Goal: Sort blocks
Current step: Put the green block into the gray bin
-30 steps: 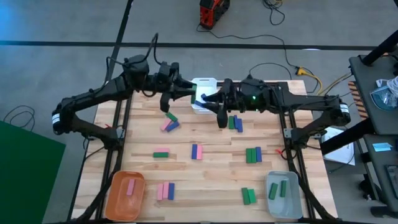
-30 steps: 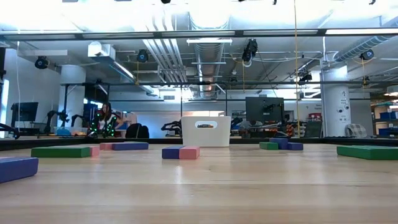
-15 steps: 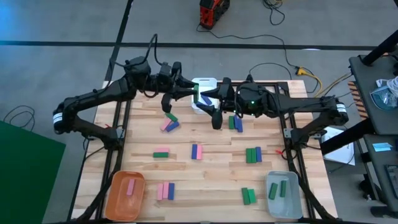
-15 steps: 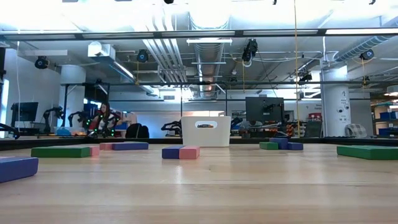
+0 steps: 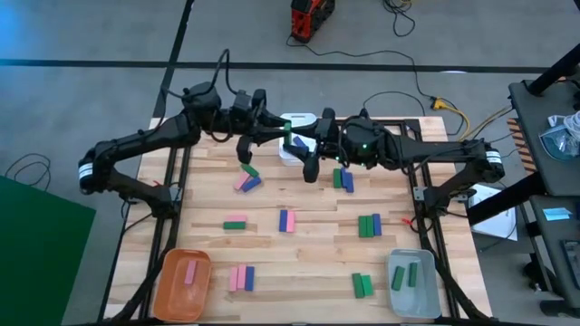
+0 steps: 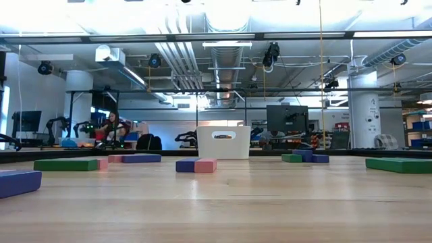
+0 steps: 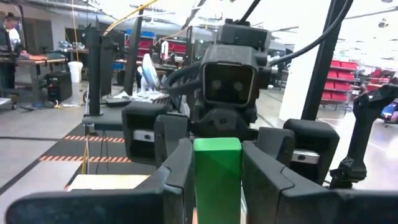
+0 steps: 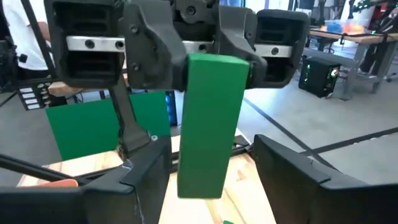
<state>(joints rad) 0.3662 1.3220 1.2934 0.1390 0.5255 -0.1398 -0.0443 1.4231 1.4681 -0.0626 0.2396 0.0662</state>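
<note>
I've got the two arms meeting nose to nose just in front of the white bin (image 5: 297, 120) at the far edge of the table (image 5: 308, 244). My left gripper (image 5: 283, 136) is clamped on a green block (image 7: 217, 177), holding it upright between its fingers (image 7: 176, 171) right beside the white bin. My right gripper (image 5: 303, 145) faces it from the other side with its fingers (image 8: 295, 168) spread wide on either side of that same block, not touching it as far as I can see. From the right wrist camera the green block (image 8: 209, 124) hangs tilted slightly out of the left gripper's jaws. Away from the white bin, toward the near edge, the orange bin (image 5: 181, 282) holds one pink block (image 5: 190, 272) and the grey bin (image 5: 416, 286) holds two green blocks (image 5: 405, 274). Between those bins and the white one, loose blocks lie scattered on the wood: a pink and blue pair (image 5: 247, 181) under the left arm, a green and blue pair (image 5: 343, 179) under the right arm, and a pink and blue pair (image 5: 286, 220) at mid-table.
</note>
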